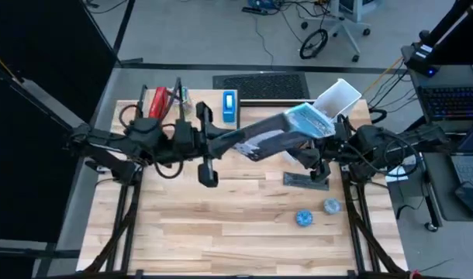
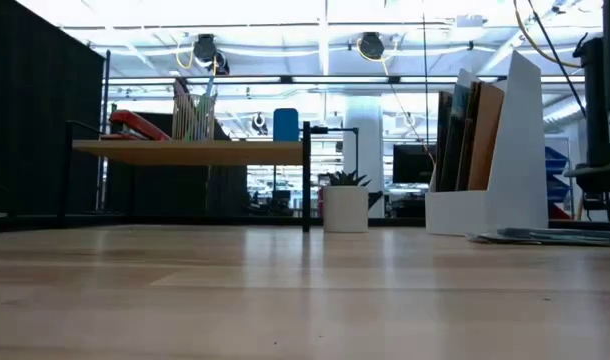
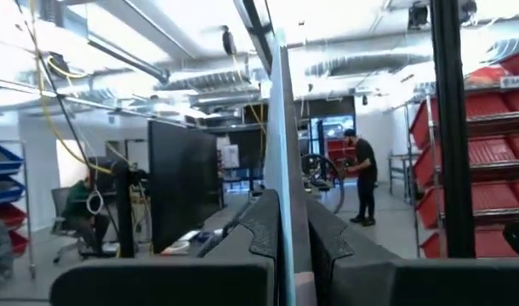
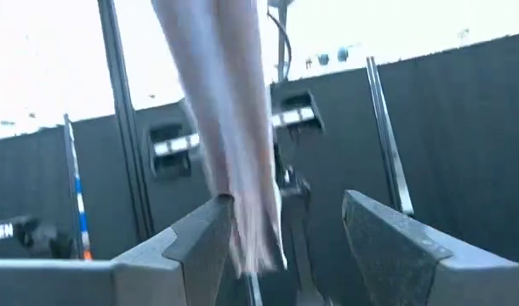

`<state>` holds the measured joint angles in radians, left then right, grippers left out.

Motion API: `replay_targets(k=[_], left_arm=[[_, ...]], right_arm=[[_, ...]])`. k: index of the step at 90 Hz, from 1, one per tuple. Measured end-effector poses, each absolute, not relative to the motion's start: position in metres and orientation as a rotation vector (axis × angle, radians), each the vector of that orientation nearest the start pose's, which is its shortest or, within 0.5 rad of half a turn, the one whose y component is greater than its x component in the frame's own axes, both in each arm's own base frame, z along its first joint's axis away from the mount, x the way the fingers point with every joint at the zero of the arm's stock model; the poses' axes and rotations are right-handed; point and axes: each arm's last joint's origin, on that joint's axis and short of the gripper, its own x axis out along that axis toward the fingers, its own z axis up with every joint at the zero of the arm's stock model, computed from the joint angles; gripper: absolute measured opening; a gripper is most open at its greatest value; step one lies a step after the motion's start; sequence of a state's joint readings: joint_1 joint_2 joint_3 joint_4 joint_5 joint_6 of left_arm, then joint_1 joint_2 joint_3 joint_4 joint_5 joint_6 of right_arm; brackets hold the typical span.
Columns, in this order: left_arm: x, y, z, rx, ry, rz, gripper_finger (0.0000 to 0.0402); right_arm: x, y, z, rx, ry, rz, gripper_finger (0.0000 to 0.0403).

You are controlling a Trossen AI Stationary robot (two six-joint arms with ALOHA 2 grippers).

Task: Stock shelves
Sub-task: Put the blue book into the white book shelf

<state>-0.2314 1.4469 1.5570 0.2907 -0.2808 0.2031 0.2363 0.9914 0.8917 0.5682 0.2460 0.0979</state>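
A thin magazine (image 1: 287, 132), dark with a light-blue end, hangs high over the table's middle, in front of the white file holder (image 1: 341, 97) that makes up part of the shelves. My left gripper (image 1: 238, 145) is shut on the magazine's left end. My right gripper (image 1: 323, 149) is open at its light-blue end. In the right wrist view the magazine (image 4: 234, 127) stands between the fingers, close against one finger (image 4: 210, 234). The low wood shelf (image 2: 185, 152) at the far left carries a red stapler (image 2: 135, 125), a pen cup and a blue box (image 1: 230, 107). My left gripper pinches the magazine's thin edge (image 3: 285, 183) between its two fingers, coming level from the table's left. The magazine stands on edge between them and runs on toward the table's right, lifted clear of the table. My right gripper: I cannot tell whether the near finger touches the magazine.
A dark flat booklet (image 1: 306, 180) lies on the table under the right arm, with two small blue balls (image 1: 304, 218) (image 1: 331, 205) nearer the front. The file holder (image 2: 505, 190) has boards standing in it. A small potted plant (image 2: 345, 205) stands beside the shelf's leg.
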Motion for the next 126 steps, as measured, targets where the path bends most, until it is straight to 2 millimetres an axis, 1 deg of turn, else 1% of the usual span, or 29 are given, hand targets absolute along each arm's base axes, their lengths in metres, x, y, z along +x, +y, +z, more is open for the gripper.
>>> replay_targets(k=[11,20,35,43,62,80,88,94,100,105,114,117,120,126], left_arm=[[0.311,-0.064,0.485,0.09,-0.365,0.087,0.0001],[0.312,-0.065,0.485,0.091,-0.366,0.091,0.0001],[0.297,-0.061,0.498,0.104,-0.429,0.107,0.0001],[0.295,-0.06,0.5,0.1,-0.442,0.111,0.0001],[0.302,-0.062,0.493,0.104,-0.409,0.106,0.0001],[0.304,-0.062,0.49,0.111,-0.378,0.106,0.0001],[0.308,-0.062,0.487,0.114,-0.368,0.109,0.0001],[0.31,-0.062,0.485,0.117,-0.354,0.108,0.0002],[0.31,-0.061,0.484,0.121,-0.339,0.108,0.0005],[0.312,-0.06,0.483,0.124,-0.329,0.113,0.0006],[0.314,-0.058,0.48,0.121,-0.314,0.116,0.0007],[0.315,-0.058,0.479,0.123,-0.307,0.116,0.0007],[0.315,-0.058,0.479,0.125,-0.298,0.114,0.0007],[0.315,-0.058,0.477,0.13,-0.276,0.114,0.0008]], right_arm=[[0.209,0.045,0.404,0.183,-0.477,0.084,0.021],[0.208,0.046,0.402,0.177,-0.451,0.106,0.021],[0.209,0.046,0.397,0.172,-0.379,0.101,0.021],[0.21,0.046,0.396,0.173,-0.373,0.101,0.021],[0.208,0.044,0.401,0.159,-0.433,0.058,0.021],[0.202,0.043,0.411,0.136,-0.55,0.06,0.021],[0.2,0.043,0.414,0.126,-0.582,0.057,0.0205],[0.2,0.043,0.414,0.113,-0.583,0.053,0.0188],[0.201,0.043,0.413,0.084,-0.575,0.046,0.0156],[0.201,0.044,0.412,0.067,-0.566,0.046,0.012],[0.202,0.044,0.411,0.033,-0.546,0.051,0.0039],[0.203,0.044,0.41,0.017,-0.537,0.053,0.002],[0.203,0.044,0.409,0.009,-0.529,0.051,0.0014],[0.204,0.045,0.408,0.014,-0.511,0.055,0.0013]])
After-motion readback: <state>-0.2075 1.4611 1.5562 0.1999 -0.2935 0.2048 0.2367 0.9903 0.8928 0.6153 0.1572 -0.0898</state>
